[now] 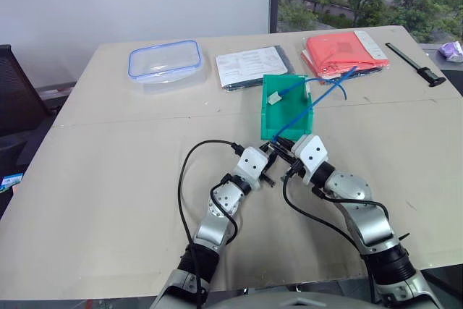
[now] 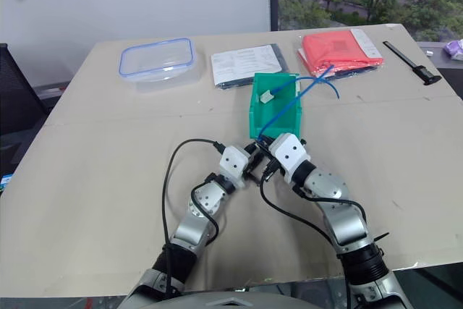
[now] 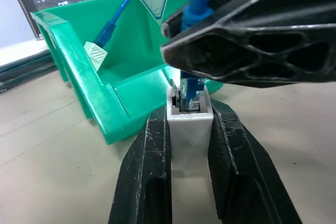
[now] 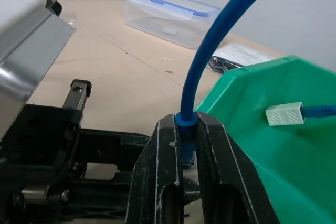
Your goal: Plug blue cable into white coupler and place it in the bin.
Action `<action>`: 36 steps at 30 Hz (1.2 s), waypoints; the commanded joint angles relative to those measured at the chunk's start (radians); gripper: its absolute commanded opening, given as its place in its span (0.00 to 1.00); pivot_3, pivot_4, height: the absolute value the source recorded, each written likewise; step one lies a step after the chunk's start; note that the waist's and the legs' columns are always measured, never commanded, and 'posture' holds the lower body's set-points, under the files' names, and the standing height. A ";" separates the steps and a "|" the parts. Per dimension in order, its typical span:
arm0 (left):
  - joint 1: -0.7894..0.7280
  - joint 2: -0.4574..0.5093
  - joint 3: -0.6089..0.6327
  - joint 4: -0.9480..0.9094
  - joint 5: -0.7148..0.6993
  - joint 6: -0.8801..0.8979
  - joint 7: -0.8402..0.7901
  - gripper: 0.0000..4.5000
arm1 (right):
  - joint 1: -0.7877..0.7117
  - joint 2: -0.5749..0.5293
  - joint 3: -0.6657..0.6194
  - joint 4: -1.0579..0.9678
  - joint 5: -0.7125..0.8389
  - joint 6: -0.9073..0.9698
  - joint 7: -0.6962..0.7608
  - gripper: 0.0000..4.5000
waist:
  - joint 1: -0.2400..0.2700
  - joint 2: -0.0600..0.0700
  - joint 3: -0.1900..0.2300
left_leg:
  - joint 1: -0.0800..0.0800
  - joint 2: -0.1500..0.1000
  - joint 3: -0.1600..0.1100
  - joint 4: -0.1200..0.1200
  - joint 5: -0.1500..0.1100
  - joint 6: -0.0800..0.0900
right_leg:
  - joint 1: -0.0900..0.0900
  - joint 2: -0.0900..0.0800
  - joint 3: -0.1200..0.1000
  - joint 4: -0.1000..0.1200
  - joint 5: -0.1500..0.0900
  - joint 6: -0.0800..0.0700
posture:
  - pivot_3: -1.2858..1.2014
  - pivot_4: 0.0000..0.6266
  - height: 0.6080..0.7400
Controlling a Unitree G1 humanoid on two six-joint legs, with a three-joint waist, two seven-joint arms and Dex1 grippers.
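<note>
My left gripper (image 3: 189, 145) squeezes the white coupler (image 3: 189, 121) between its two fingers, just in front of the bin (image 1: 269, 124). My right gripper (image 4: 188, 153) pinches the blue cable (image 4: 210, 51) near its plug. The plug sits in the coupler's hole, though I can't tell how deep. Both arms meet in the middle of the table (image 1: 108, 179). Inside the green bin lies another blue cable with a white block (image 1: 275, 97).
</note>
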 commanded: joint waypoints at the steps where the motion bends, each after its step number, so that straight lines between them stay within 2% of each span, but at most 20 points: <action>1: 0.042 -0.021 -0.046 0.022 0.002 -0.035 -0.005 0.07 | 0.015 -0.028 0.047 0.054 -0.037 0.113 0.031 0.00 | -0.001 0.000 -0.003 | 0.000 0.000 0.000 0.000 0.000 0.000 | 0.000 0.000 0.000 0.000 0.000 0.000 | 0.52 0.24 1.00; 5: 0.042 -0.024 -0.043 0.023 -0.002 -0.035 -0.004 0.07 | 0.043 -0.078 0.093 0.083 -0.057 0.326 0.067 0.00 | -0.006 -0.001 -0.019 | 0.002 0.000 0.000 0.000 -0.001 0.001 | 0.002 0.000 0.000 0.000 -0.001 0.000 | 0.52 0.24 1.00; 7: 0.042 -0.027 -0.043 0.026 -0.004 -0.037 -0.003 0.07 | 0.055 -0.091 0.114 0.082 -0.045 0.374 0.096 0.00 | -0.008 -0.003 -0.031 | 0.003 0.000 0.000 -0.001 -0.001 0.001 | 0.003 0.000 0.000 0.000 -0.001 0.001 | 0.52 0.24 1.00; 9: 0.041 -0.030 -0.042 0.029 -0.005 -0.038 -0.002 0.07 | 0.047 -0.052 0.084 0.079 -0.028 0.297 0.062 0.00 | -0.011 -0.002 -0.034 | 0.007 0.000 0.000 -0.001 -0.002 0.003 | 0.007 0.000 0.000 -0.001 -0.002 0.002 | 0.52 0.24 1.00; 11: 0.041 -0.032 -0.038 0.032 -0.006 -0.037 -0.001 0.07 | 0.026 -0.001 0.037 0.067 0.005 0.182 0.023 0.00 | -0.014 -0.005 -0.033 | 0.019 0.000 0.000 -0.004 -0.003 0.004 | 0.017 -0.001 0.000 -0.002 -0.004 0.002 | 0.52 0.24 1.00; 14: 0.040 -0.036 -0.035 0.037 -0.012 -0.034 -0.002 0.07 | -0.006 0.053 -0.018 0.049 0.045 -0.023 0.009 0.00 | -0.019 -0.006 -0.030 | 0.019 0.000 -0.001 -0.005 -0.003 0.005 | 0.017 -0.001 0.000 -0.002 -0.006 0.006 | 0.52 0.24 1.00; 18: 0.036 -0.037 -0.037 0.042 -0.030 -0.030 -0.018 0.07 | -0.029 0.065 -0.037 0.068 0.049 -0.131 0.013 0.00 | -0.019 -0.007 -0.022 | 0.017 -0.002 -0.001 -0.002 -0.003 0.005 | 0.017 -0.002 0.000 -0.001 -0.004 0.003 | 0.52 0.24 1.00; 20: 0.033 -0.036 -0.037 0.043 -0.038 -0.025 -0.025 0.30 | -0.035 0.056 -0.033 0.084 0.039 -0.135 0.016 0.00 | -0.018 -0.007 -0.021 | 0.017 -0.002 -0.001 -0.002 -0.003 0.005 | 0.016 -0.002 0.000 -0.002 -0.004 0.003 | 0.52 0.24 1.00; 21: 0.032 -0.035 -0.036 0.042 -0.038 -0.025 -0.024 0.34 | -0.036 0.051 -0.030 0.092 0.036 -0.139 0.020 0.00 | -0.017 -0.007 -0.020 | 0.017 -0.002 -0.001 -0.002 -0.003 0.005 | 0.016 -0.002 0.000 -0.001 -0.004 0.003 | 0.52 0.24 1.00; 25: 0.050 -0.007 -0.043 0.004 -0.045 0.027 -0.065 0.72 | -0.037 0.049 -0.035 0.088 0.054 -0.156 0.033 0.00 | -0.017 -0.008 -0.018 | 0.017 -0.002 -0.001 -0.002 -0.003 0.005 | 0.016 -0.002 0.000 -0.002 -0.004 0.003 | 0.52 0.24 1.00; 27: 0.079 0.020 -0.036 -0.054 -0.053 0.047 -0.081 0.72 | -0.043 0.043 -0.040 0.069 0.071 -0.153 0.049 0.00 | -0.020 -0.010 -0.015 | 0.016 -0.002 -0.001 -0.002 -0.003 0.005 | 0.016 -0.002 0.000 -0.001 -0.004 0.003 | 0.52 0.24 1.00; 31: 0.166 0.108 -0.004 -0.292 -0.102 0.177 -0.125 0.72 | -0.087 0.039 -0.064 0.001 0.153 -0.071 0.087 0.00 | -0.031 -0.013 -0.006 | 0.014 0.000 -0.001 -0.004 -0.003 0.004 | 0.013 -0.002 0.002 -0.001 -0.004 0.002 | 0.52 0.24 1.00; 33: 0.216 0.164 0.020 -0.454 -0.176 0.285 -0.164 0.72 | -0.142 0.046 -0.092 -0.050 0.241 0.055 0.092 0.00 | -0.031 -0.013 -0.003 | 0.010 0.001 -0.001 -0.004 -0.003 0.004 | 0.008 -0.004 0.002 0.000 -0.003 0.002 | 0.52 0.24 1.00; 36: 0.258 0.242 0.073 -0.713 -0.349 0.521 -0.198 0.72 | -0.276 0.031 -0.160 -0.080 0.375 0.289 0.088 0.00 | -0.029 -0.013 0.001 | -0.004 0.003 -0.003 -0.002 -0.002 0.002 | -0.006 -0.003 0.004 0.003 -0.001 -0.002 | 0.52 0.24 1.00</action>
